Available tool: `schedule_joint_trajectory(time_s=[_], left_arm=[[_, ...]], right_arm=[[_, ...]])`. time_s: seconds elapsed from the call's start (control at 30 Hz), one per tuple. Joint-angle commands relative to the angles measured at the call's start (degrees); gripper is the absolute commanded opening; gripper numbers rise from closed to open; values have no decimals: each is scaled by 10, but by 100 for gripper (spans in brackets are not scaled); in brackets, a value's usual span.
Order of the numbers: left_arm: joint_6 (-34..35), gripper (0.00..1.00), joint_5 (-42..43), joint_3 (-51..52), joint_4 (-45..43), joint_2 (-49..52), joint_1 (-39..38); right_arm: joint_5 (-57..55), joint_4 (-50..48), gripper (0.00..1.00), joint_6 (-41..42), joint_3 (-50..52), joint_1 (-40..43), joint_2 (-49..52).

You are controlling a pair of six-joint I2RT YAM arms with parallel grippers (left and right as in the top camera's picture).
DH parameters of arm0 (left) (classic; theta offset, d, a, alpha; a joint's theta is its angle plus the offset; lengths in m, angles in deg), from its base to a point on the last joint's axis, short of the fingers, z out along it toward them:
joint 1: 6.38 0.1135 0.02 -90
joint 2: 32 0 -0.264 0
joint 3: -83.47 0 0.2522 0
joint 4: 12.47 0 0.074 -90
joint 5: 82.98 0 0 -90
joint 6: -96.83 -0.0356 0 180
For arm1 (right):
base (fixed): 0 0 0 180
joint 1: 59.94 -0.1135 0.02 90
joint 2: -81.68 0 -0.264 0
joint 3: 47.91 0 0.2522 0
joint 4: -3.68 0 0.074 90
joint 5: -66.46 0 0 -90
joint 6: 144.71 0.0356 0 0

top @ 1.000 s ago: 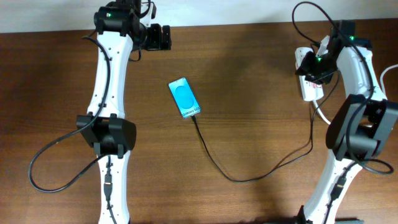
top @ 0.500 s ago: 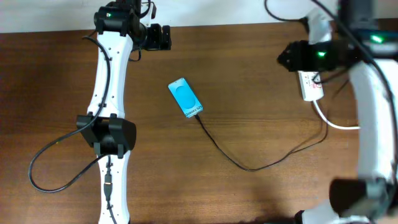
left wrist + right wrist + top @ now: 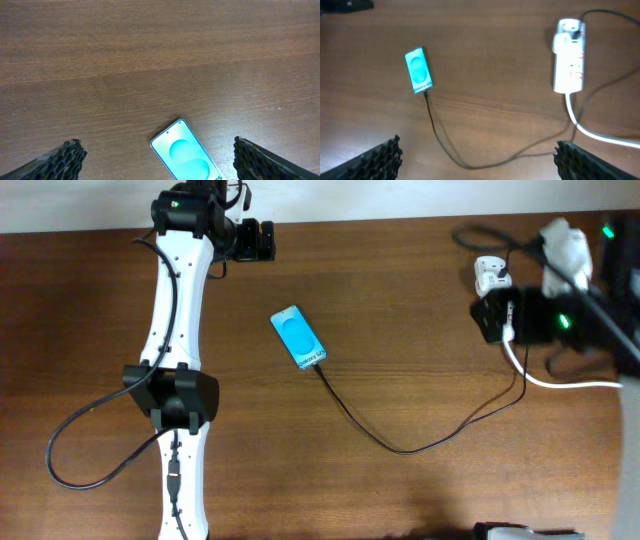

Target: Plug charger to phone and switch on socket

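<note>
Two-arm bench set-up seen from overhead and from both wrists. The phone (image 3: 298,338) lies face up near the middle of the bench (image 3: 400,270), its cyan screen lit, and is tilted so that its lower end points toward the right arm's side. The charger (image 3: 400,448) meets that lower end and runs in a loose loop across the wood to the socket (image 3: 568,70), which lies at the far right with its thick white cord (image 3: 585,127) trailing toward the right edge. In the overhead view the right arm covers most of the socket. The connector appears seated in the phone, so that step is judged done. A white plug appears to sit at the far end of the socket, though the detail is small. The red switches are too faint to show whether any is on, so switching remains the step to confirm or complete. The left fingers (image 3: 62,160) stand spread wide and hold nothing, parked at the far edge of the bench and looking down on the phone's upper end. The right fingers (image 3: 380,157) are likewise wide apart and empty, raised well above the bench with both phone and socket in their view. The surface is dark brown wood grain, otherwise bare, and a pale strip borders its far edge.
</note>
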Motion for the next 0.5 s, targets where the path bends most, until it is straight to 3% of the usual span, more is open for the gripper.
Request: schedule_joint_trajectory(time_s=[0.0, 0.17, 0.27, 0.37, 0.47], left_arm=[[1, 99, -4, -12, 0, -3, 3], [1, 99, -4, -12, 0, -3, 3], [1, 99, -4, -12, 0, -3, 3], [1, 99, -4, -12, 0, -3, 3], [1, 99, -4, -12, 0, -3, 3]], right_arm=[[-37, 26, 98, -5, -3, 1, -70], [-60, 28, 98, -5, -3, 1, -119], [-109, -23, 98, -5, -3, 1, -127], [-146, -139, 98, -5, 51, 2, -178], [-159, -416, 98, -21, 314, 2, -327]])
